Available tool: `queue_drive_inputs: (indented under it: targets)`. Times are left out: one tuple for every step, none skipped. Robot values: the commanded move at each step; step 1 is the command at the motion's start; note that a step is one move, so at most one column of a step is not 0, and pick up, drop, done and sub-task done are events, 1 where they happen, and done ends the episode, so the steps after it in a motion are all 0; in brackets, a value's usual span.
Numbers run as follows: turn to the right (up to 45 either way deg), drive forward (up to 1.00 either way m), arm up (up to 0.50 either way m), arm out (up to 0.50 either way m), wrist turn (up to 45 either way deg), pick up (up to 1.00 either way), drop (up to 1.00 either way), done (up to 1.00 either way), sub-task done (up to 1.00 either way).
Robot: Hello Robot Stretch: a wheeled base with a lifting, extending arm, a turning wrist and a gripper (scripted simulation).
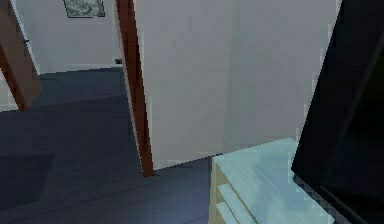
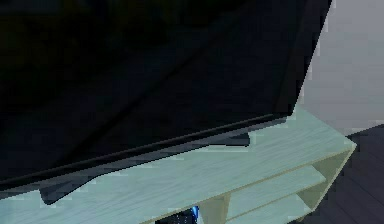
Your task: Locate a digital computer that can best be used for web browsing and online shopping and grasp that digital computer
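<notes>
Forward view and arm side view logged.

- A large black screen [image 2: 150, 80] is recorded across the arm side view from 9 o'clock through 12 to 2 o'clock. It stands upright on its dark foot [image 2: 232, 139]. The same screen [image 1: 350, 110] is seen as a black slab at 3 o'clock of the forward view.
- A pale green table [image 2: 285, 152] is noted under the screen, running from 7 o'clock to 3 o'clock of the arm side view. The foot is in contact with its top. Open shelves [image 2: 300, 188] are seen in its front at 4 to 5 o'clock. In the forward view the table [image 1: 262, 180] is placed at 5 o'clock, its corner toward the doorway.
- A white wall [image 1: 220, 70] is logged at 12 to 2 o'clock of the forward view, directly behind the table.
- Dark blue-grey floor [image 1: 70, 150] is noted from 7 to 9 o'clock and runs through the doorway.
- A red-brown door frame [image 1: 136, 85] is seen upright at 11 o'clock, beside the wall.
- A brown door [image 1: 12, 60] is placed at 9 to 10 o'clock, at the picture's edge.
- A framed picture [image 1: 84, 8] is hung on the far wall at 11 o'clock, at the top edge.
- A small dark and blue thing [image 2: 186, 215] is noted at 6 o'clock of the arm side view, low in the table's shelves. Its kind cannot be told.

The place of the digital computer cannot be told. The state of the end effector cannot be told.
</notes>
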Motion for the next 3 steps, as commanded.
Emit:
queue_drive_inputs:
  targets:
    - [0.0, 0.00, 0.00, 0.26, 0.0, 0.00, 0.00, 0.00, 0.00]
    - [0.0, 0.00, 0.00, 0.00, 45.0, 0.00, 0.00, 0.00, 0.00]
    - [0.0, 0.00, 0.00, 0.00, 45.0, 0.00, 0.00, 0.00, 0.00]
